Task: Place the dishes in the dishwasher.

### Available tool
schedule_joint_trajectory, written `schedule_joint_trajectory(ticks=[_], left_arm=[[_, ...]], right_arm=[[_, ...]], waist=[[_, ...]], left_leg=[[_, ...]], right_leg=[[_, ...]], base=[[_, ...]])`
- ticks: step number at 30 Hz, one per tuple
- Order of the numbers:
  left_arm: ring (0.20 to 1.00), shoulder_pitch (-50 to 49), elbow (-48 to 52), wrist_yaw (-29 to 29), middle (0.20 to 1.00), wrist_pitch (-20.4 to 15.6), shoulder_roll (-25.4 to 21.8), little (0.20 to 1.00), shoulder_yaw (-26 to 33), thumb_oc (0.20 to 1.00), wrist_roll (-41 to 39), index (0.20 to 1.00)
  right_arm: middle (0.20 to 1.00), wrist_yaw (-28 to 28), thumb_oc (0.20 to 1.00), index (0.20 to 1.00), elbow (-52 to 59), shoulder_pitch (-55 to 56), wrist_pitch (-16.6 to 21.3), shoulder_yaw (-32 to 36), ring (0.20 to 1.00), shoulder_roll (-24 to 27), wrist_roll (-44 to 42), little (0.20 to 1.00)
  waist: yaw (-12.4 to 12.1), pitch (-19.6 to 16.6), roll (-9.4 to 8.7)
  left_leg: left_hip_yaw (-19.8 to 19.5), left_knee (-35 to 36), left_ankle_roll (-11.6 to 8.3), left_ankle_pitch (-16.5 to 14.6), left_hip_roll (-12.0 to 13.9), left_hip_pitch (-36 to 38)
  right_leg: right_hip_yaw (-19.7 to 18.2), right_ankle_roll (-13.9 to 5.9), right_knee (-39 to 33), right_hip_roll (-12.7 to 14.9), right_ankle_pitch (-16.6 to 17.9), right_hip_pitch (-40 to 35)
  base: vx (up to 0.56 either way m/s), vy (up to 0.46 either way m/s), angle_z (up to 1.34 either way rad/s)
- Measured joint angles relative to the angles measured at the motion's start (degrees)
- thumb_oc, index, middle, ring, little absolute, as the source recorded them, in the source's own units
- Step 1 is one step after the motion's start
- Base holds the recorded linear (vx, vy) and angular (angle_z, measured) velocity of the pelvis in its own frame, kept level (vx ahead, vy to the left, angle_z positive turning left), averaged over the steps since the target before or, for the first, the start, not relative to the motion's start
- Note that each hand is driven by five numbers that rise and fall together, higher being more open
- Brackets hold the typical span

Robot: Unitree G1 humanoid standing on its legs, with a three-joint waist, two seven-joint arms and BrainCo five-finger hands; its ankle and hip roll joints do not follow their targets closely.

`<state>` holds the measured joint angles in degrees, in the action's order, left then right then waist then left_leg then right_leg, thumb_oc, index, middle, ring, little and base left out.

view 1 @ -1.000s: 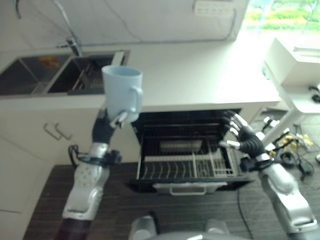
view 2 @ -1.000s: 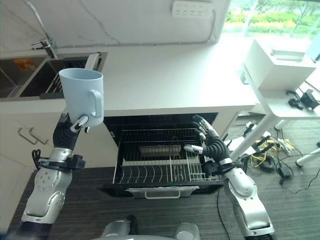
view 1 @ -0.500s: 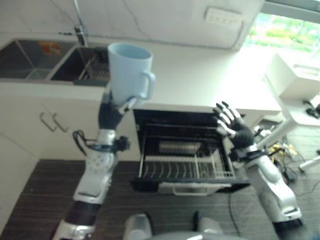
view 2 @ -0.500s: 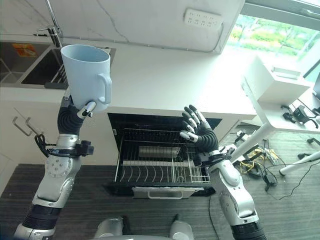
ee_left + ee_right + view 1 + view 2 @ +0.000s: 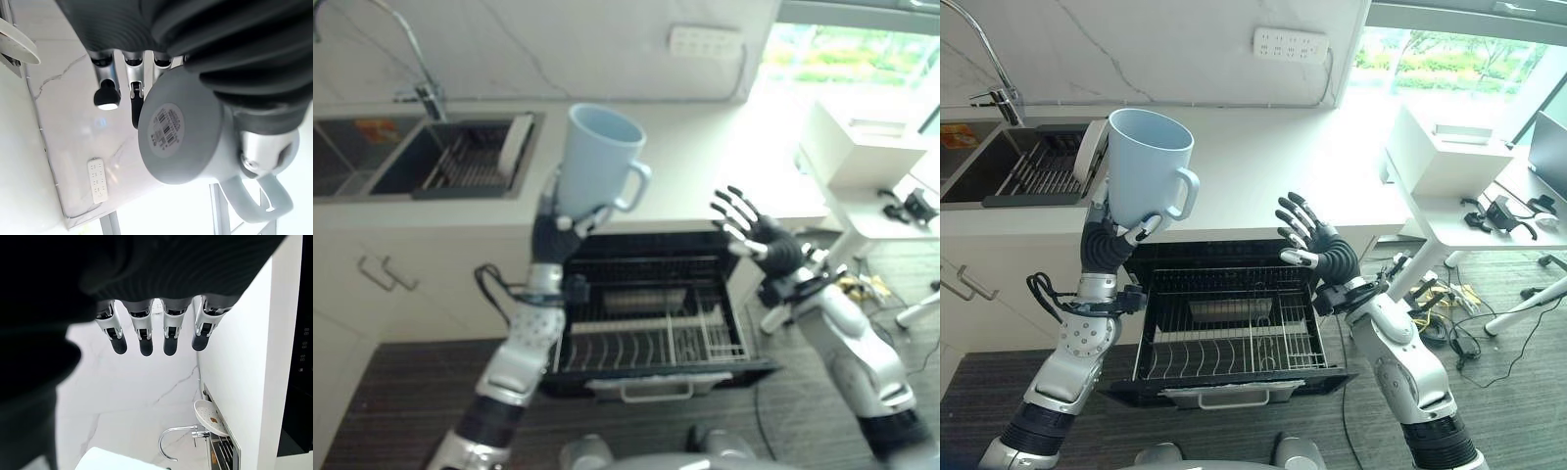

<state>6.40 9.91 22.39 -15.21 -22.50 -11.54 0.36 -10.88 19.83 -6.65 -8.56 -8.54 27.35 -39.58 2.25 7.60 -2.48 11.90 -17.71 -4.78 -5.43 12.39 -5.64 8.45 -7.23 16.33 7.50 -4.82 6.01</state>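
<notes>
Right eye view shows the left hand [image 5: 1121,235] raised above the surface [image 5: 1263,166], fingers and thumb curled round the base of a pale blue mug [image 5: 1148,166], which is held upright, mouth up, handle toward the robot's right. The left wrist view confirms the hold: fingers on one side of the mug's base, thumb by the handle. The right hand [image 5: 1317,250] hangs in the air over the open dishwasher [image 5: 1234,323], fingers straight and spread, holding nothing.

The dishwasher's wire rack [image 5: 1234,338] is pulled out below the surface's front edge and appears bare.

Risk, as judged: the hold is low on the mug, so the tall body could tip or slip out during lowering. The surface's edge stands between mug and rack; a careless descent could strike it. The rack's upright tines could catch the mug's rim or handle.

Nearby: a sink [image 5: 999,162] with a tap [image 5: 994,93] and a plate [image 5: 1090,149] leaning at its edge.
</notes>
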Motion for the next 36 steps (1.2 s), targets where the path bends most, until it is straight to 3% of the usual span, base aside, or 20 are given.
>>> schedule_joint_trajectory(ticks=[9,16,36], left_arm=[[0.2,0.1,-2.2,0.0,0.2,0.9,0.0,0.2,-2.9,0.2,1.1,0.2],[0.2,0.4,-2.5,-0.2,0.2,1.3,-0.2,0.2,-8.6,0.2,1.4,0.2],[0.2,0.5,-4.6,-1.9,0.2,1.3,-0.4,0.2,-10.1,0.2,1.3,0.2]], right_arm=[[1.0,3.2,1.0,1.0,0.9,-5.1,-0.9,-3.1,1.0,-0.2,0.1,1.0],[1.0,6.1,1.0,1.0,-1.0,-8.4,-2.7,-6.9,1.0,-1.6,0.2,1.0],[1.0,9.5,1.0,1.0,-5.9,-11.1,-5.8,-7.3,1.0,-3.9,0.2,1.0]], waist=[[-0.1,-1.7,1.08],[-1.1,-3.6,-0.2],[-1.4,-4.0,-0.69]], left_leg=[[-0.3,0.0,0.4,0.2,-0.6,0.0],[-0.4,0.0,0.43,0.1,-0.8,-0.1],[-0.7,0.0,0.49,0.2,-0.9,0.0]], right_leg=[[0.0,0.77,1.0,0.7,-1.0,0.4],[0.1,0.9,1.8,1.1,-1.5,0.5],[0.4,0.83,1.8,1.1,-1.5,0.3]], base=[[0.0,-0.004,0.01],[0.0,0.0,0.0],[0.0,0.0,0.0]])
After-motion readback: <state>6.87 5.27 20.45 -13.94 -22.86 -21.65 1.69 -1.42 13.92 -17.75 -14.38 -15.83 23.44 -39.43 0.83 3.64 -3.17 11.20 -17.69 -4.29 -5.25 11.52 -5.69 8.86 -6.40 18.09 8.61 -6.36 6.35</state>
